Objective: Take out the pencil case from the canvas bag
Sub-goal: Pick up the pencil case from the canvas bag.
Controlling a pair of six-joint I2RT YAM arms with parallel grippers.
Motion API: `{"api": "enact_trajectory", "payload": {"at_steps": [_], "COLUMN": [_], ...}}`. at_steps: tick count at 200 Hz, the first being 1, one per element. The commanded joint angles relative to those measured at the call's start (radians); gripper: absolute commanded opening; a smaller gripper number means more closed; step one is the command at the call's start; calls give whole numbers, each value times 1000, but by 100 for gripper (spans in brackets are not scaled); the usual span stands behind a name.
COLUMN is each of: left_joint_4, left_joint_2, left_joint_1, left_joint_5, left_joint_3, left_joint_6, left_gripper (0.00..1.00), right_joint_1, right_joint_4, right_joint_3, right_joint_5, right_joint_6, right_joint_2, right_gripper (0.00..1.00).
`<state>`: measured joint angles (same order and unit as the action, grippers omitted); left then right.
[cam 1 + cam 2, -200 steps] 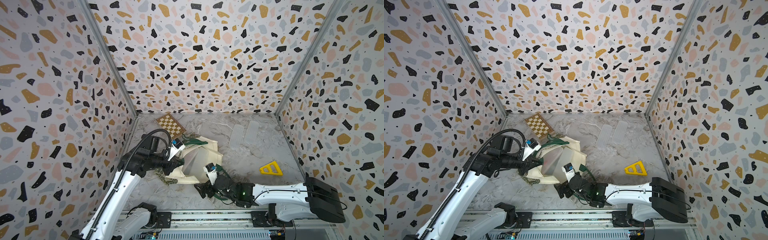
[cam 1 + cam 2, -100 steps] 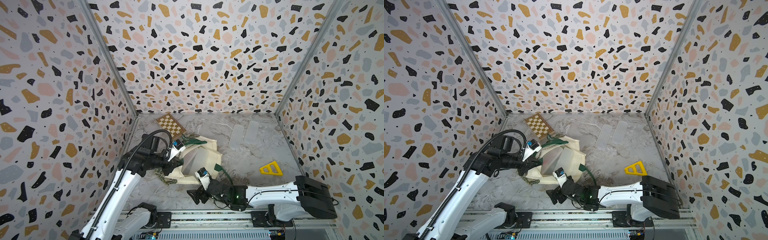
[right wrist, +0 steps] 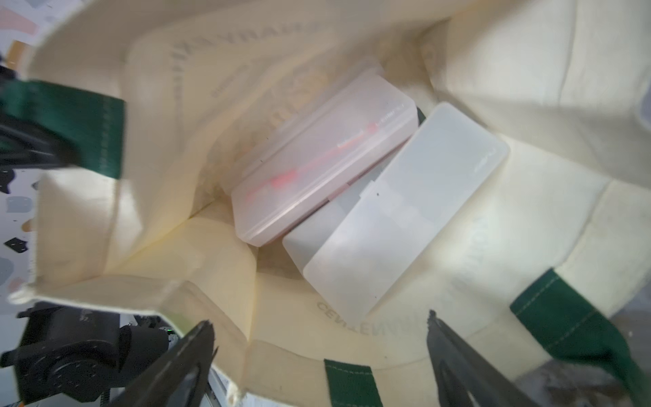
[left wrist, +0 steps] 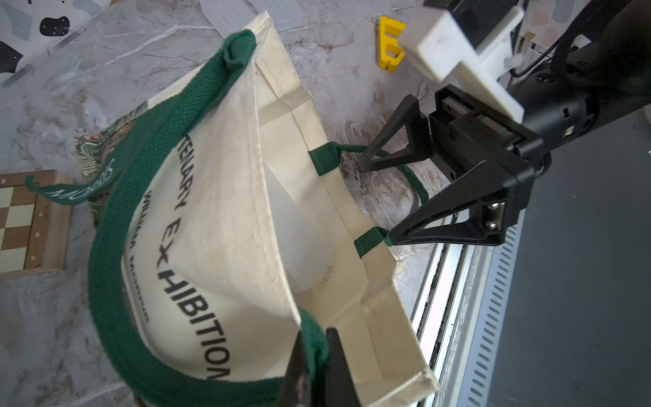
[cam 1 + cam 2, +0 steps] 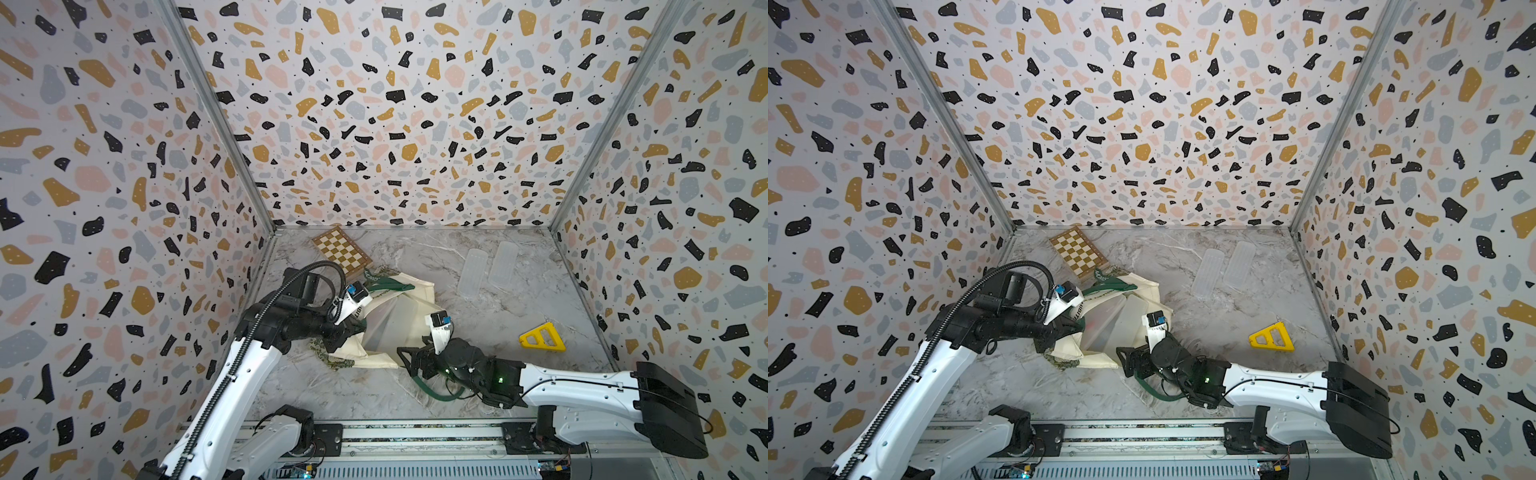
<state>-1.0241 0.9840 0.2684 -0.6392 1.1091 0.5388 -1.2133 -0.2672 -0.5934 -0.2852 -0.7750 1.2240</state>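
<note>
Canvas bag (image 5: 399,307) lies on the worktop (image 5: 498,324), its green handle (image 4: 116,246) pinched by the left tool (image 4: 313,366); the pencil case (image 3: 394,208) sits deep inside, touching a second case (image 3: 324,155); the right tool (image 3: 320,319), spread wide at the mouth, may snag cloth or pinch both.

- Mouth of the canvas bag (image 4: 218,176) gaping toward the right gripper (image 3: 318,319), whose jaws stand spread just outside the lower rim.
- Upper rim held up and clear by the left gripper (image 4: 313,350), clamped on the green handle (image 4: 116,246).
- Inside, open way down to the pink-tinted case (image 3: 324,155) and the frosted case (image 3: 398,211), side by side and touching, with cloth walls close around both.
- Loose handle loop (image 5: 432,392) lying on the marble table (image 5: 353,386) under the right gripper.
- Chessboard (image 5: 340,251) just behind the bag.
</note>
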Motion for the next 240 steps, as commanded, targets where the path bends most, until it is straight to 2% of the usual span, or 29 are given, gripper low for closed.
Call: {"api": "enact_trajectory", "payload": {"at_steps": [1,84,163,240], "left_joint_4": [5,15,9,26], "left_joint_2": [0,-31,-73,-94], "left_joint_1": [-3,-3,-3,-3], "left_joint_5": [-30,-34,-40,-55], "left_joint_3": [34,5,-58,-82], "left_joint_6": [19,58,87,67], "left_gripper": [0,0,0,0], "right_joint_1": [50,109,105,53], "right_joint_4": [91,97,69,60], "right_joint_3": [-36,-102,-131,-254], "right_joint_5": [-7,3,-27,-37], "right_joint_6": [-132,-230,-323,-346], "right_joint_2": [44,162,252,403], "right_gripper": [95,96,97,100]}}
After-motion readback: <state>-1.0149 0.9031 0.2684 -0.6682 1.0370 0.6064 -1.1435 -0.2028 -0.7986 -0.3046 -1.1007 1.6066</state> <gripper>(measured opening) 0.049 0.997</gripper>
